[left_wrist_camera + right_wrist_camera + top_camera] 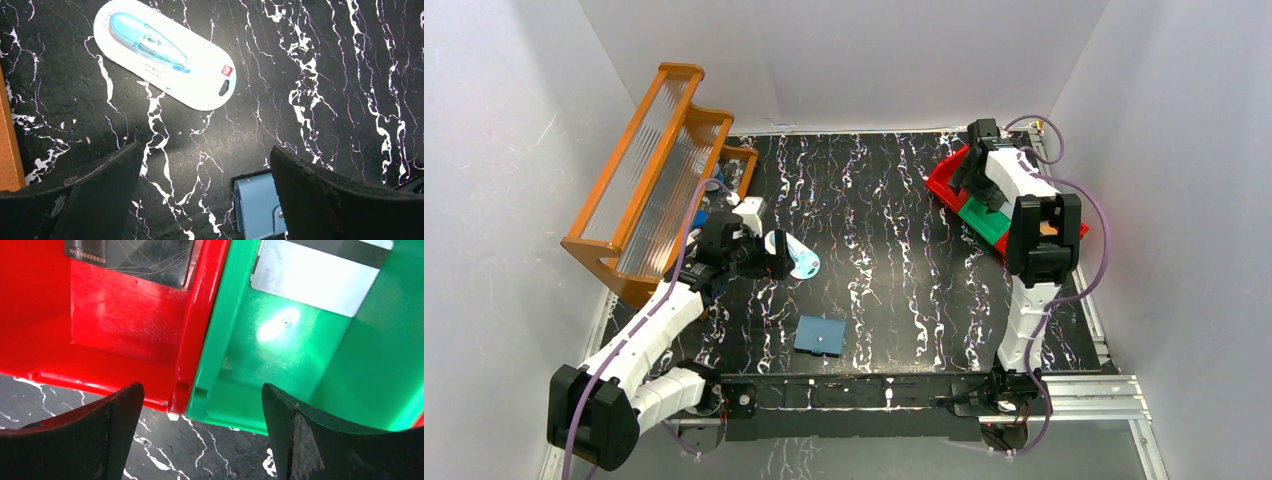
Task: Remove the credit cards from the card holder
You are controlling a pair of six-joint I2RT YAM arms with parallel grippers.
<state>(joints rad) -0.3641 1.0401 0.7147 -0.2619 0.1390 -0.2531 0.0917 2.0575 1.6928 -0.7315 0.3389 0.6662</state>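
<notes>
This is a robot lab test cell. Plain white walls [844,60] box in a black marbled table [874,220] on three sides. Along the bottom of the frame an aluminium rail [1084,395] carries the left arm [639,338] and right arm [1024,310], trailing purple cables [1107,230]. Props: orange rack [649,170] upper left, bins [944,185] upper right.

Work surface: a table [884,300] topped in black with white marble veining. The blue card holder [820,335] lies flat towards the near edge, left of centre. A white oval pack [799,258] with a blue insert lies flat further back and to the left, apart from the holder. An orange rack [649,180] with ribbed clear panels stands along the left side. At the far right, a red bin [944,182] and a green bin [984,222] sit side by side, walls touching
</notes>
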